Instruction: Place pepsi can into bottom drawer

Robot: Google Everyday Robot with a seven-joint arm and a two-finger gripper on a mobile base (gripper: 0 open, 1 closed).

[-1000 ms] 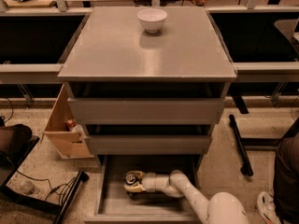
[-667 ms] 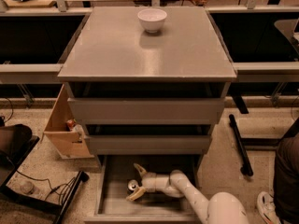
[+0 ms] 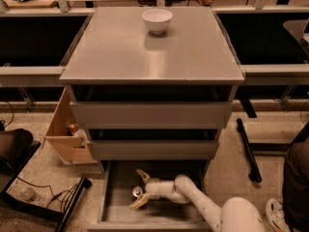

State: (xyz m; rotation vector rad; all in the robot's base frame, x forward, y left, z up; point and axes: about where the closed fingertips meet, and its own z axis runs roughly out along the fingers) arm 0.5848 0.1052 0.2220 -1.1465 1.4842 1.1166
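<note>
"Looking into the bottom drawer (image 3: 116,204) of the grey desk (image 3: 203,62), do you see the tool (image 3: 135,189)?"

"Yes. It sits inside that drawer, low over the flat floor, near the middle and a little toward the drawer's left wall as seen. The white arm (image 3: 193,197) reaches in from the drawer's front right corner."

"How far apart are its fingers (image 3: 143,175)?"

"Spread wide. One tan finger points toward the back of the drawer, the other slants toward the front lip. The tool grips nothing."

"And the pepsi can (image 3: 137,193)?"

"It is in the bottom drawer, right between those two spread fingers, with its silver top showing. Its dark body is mostly hidden by the tool. Whether either finger touches it, I cannot tell, nor whether it stands fully upright."

"Is the drawer pulled out?"

"Pulled well out from under the desk, its floor and low sides in plain view. The two upper drawers (image 3: 152,115) of the desk have their grey fronts flush."

"Anything on the desk itself?"

"A white bowl (image 3: 157,19), upright, near the back edge of the top, about centred."

"And beside the desk?"

"A cardboard box (image 3: 65,134) stands on the floor just beside the desk's left side as seen, level with the upper drawers, with small items inside that I cannot make out."
</note>
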